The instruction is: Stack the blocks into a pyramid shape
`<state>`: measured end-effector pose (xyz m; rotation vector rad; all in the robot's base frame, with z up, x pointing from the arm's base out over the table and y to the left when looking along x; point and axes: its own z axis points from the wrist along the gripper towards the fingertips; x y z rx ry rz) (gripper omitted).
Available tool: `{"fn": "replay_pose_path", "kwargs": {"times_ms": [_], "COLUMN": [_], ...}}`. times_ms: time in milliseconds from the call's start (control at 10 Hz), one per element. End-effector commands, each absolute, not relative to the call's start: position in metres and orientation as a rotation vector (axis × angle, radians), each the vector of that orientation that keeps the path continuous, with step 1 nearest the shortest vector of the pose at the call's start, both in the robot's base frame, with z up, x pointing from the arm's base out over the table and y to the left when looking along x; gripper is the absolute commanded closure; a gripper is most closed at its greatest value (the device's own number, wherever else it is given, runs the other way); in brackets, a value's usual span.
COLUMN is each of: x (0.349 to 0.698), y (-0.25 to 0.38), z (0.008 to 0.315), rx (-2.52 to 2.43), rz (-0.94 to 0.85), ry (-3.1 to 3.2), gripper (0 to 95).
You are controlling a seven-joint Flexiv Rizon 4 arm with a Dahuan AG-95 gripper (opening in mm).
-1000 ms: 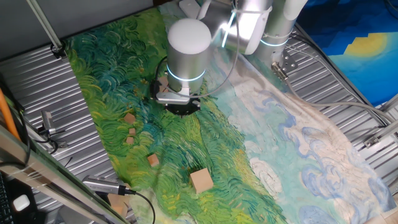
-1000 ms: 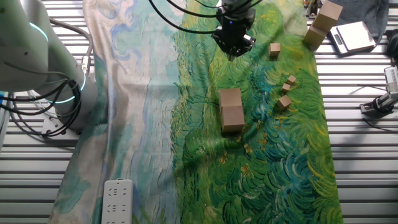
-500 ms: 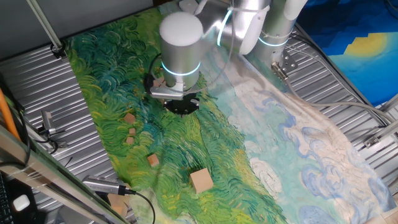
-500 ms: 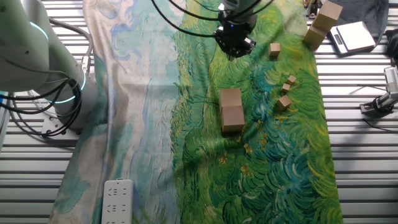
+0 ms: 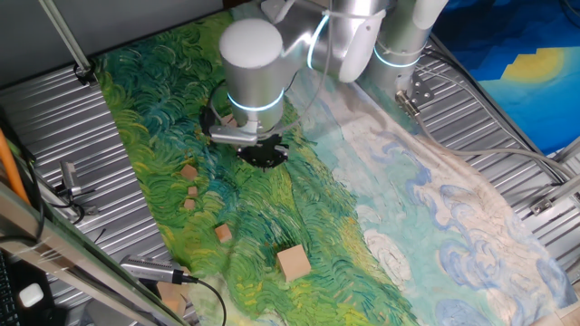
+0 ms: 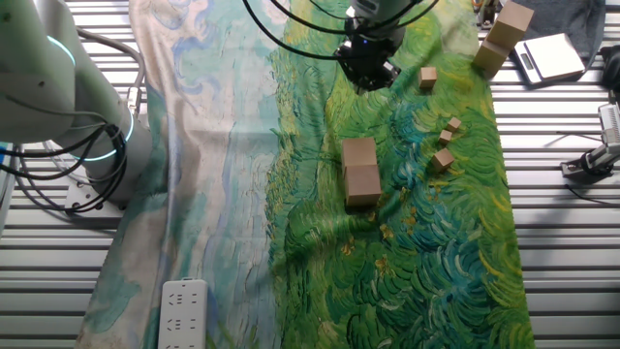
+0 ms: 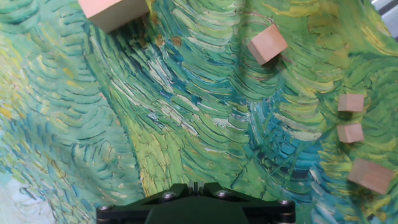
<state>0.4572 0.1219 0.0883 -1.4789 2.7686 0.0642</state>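
Note:
My gripper [image 5: 261, 156] hangs low over the green part of the painted cloth, also seen from the other side [image 6: 367, 79]. In the hand view only its dark tips [image 7: 196, 185] show, pressed together with nothing between them. Two larger tan blocks [image 6: 361, 171] sit touching each other mid-cloth. One of them shows at the hand view's top left [image 7: 115, 9]. A smaller block [image 7: 267, 43] and three tiny blocks [image 7: 351, 102] lie scattered ahead to the right; they also appear in the fixed view [image 5: 188, 171].
Two more tan blocks [image 6: 502, 37] stand off the cloth on the slatted metal table beside a grey device [image 6: 549, 56]. A camera stand [image 5: 68, 181] and cables sit at the table's left edge. A white power strip [image 6: 184, 312] lies on the cloth's pale end.
The gripper has turned slightly in place over the green cloth. The blocks have not moved.

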Motion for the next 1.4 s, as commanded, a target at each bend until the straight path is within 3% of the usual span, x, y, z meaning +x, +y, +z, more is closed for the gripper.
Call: {"fn": "replay_pose_path", "kwargs": {"times_ms": [100,600,1400], "x": [0.457,0.459,0.483], "y": [0.123,0.130,0.255], "z": [0.088,0.091,0.101], "rx": [-1.478,-1.451,-1.307], "rz": [0.069,0.058,0.080], "ry": [2.769,2.805,2.863], "gripper": [95.0,95.0,95.0]}}
